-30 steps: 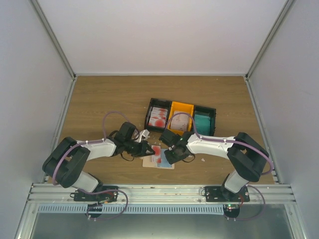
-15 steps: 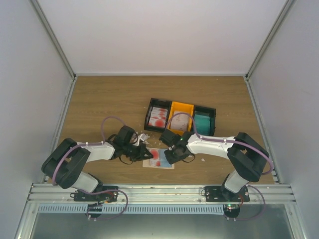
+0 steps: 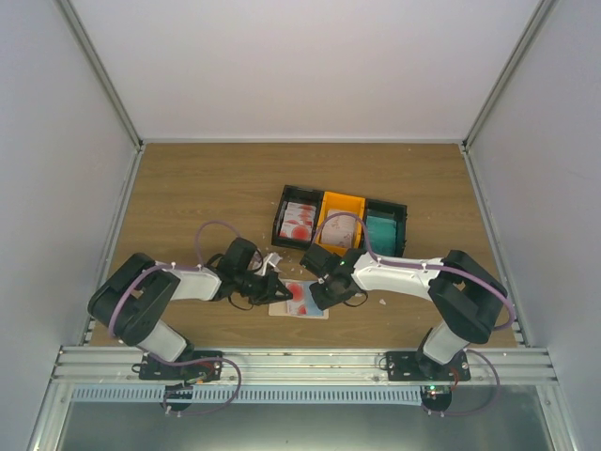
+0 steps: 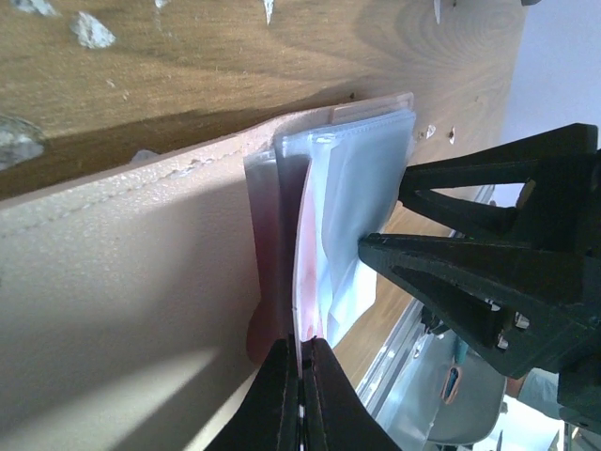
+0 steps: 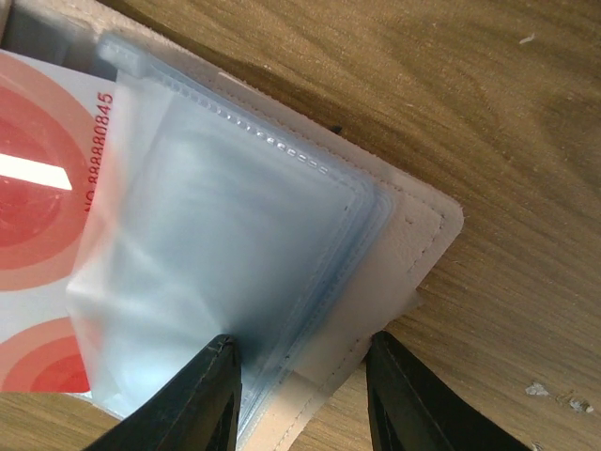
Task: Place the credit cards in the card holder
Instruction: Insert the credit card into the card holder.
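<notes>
I read the card holder (image 3: pixel 299 304) as boxed in. The left gripper (image 3: pixel 279 285), clamped on a card (image 5: pixel 47 122), blocks its left side. The right gripper (image 5: pixel 300 352), fingers apart, covers its right. The three-bin tray (image 3: pixel 278 235) stands near behind. Bare table (image 3: pixel 197 188) offers passage far-left.

The wood-grain counter (image 3: pixel 188 197) fills the middle of the top view. Directly on it sit a black-and-orange three-bin tray (image 3: pixel 408 228) at centre and the open card holder (image 3: pixel 280 306) just below it. White scraps (image 3: pixel 272 256) are scattered around them.
</notes>
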Action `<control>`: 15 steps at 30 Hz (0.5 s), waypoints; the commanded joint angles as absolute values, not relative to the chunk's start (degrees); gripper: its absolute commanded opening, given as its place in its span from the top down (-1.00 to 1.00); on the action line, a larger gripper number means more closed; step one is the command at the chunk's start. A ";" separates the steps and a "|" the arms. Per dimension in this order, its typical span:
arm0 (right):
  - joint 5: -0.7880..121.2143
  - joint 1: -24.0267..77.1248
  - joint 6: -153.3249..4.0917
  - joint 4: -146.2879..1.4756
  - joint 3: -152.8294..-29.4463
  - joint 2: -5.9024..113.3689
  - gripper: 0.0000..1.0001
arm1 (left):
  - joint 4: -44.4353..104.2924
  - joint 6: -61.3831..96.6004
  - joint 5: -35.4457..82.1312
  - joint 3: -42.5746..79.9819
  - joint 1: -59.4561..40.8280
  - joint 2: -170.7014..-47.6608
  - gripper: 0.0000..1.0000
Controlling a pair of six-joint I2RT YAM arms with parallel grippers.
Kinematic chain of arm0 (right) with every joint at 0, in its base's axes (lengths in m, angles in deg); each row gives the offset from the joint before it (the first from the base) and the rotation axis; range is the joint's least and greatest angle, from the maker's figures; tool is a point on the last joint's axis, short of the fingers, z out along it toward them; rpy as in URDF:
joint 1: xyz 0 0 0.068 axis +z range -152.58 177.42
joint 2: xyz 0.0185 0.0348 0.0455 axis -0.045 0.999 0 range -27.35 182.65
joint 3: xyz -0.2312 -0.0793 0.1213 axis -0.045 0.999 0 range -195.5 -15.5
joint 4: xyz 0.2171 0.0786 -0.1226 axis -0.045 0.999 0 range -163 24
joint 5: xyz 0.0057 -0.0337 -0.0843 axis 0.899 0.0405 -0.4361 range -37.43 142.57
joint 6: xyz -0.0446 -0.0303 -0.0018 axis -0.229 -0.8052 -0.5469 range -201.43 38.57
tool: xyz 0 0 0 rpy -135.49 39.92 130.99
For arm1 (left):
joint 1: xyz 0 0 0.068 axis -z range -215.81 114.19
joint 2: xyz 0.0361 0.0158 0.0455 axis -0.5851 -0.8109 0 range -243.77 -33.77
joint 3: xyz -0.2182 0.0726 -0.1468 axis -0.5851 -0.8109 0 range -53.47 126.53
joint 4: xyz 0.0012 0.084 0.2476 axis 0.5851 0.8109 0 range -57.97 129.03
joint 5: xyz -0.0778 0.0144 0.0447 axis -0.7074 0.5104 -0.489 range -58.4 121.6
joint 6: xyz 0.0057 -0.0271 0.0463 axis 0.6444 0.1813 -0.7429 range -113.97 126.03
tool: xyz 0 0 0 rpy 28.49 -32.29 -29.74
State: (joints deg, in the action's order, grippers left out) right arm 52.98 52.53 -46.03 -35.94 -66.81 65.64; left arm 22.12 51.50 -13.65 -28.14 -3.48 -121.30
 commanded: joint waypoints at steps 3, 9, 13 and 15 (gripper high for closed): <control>52.38 52.97 -45.75 -36.44 -64.72 67.06 0.27 | 18.41 51.19 -13.65 -27.95 -2.21 -124.10 1.00; 53.72 52.97 -45.75 -36.61 -64.77 67.14 0.27 | 18.86 50.39 -12.93 -26.26 -0.95 -125.71 0.93; 54.43 52.97 -45.79 -37.01 -64.78 67.14 0.32 | 19.21 49.89 -11.95 -25.47 -0.19 -126.28 0.90; 54.66 52.99 -45.70 -37.05 -64.79 67.14 0.32 | 19.28 49.77 -11.42 -25.11 0.11 -126.39 0.90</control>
State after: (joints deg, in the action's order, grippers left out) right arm 53.79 52.47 -45.99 -36.23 -66.70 65.64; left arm 19.34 51.35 -14.11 -26.13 -1.20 -125.15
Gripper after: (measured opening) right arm 0.343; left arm 0.050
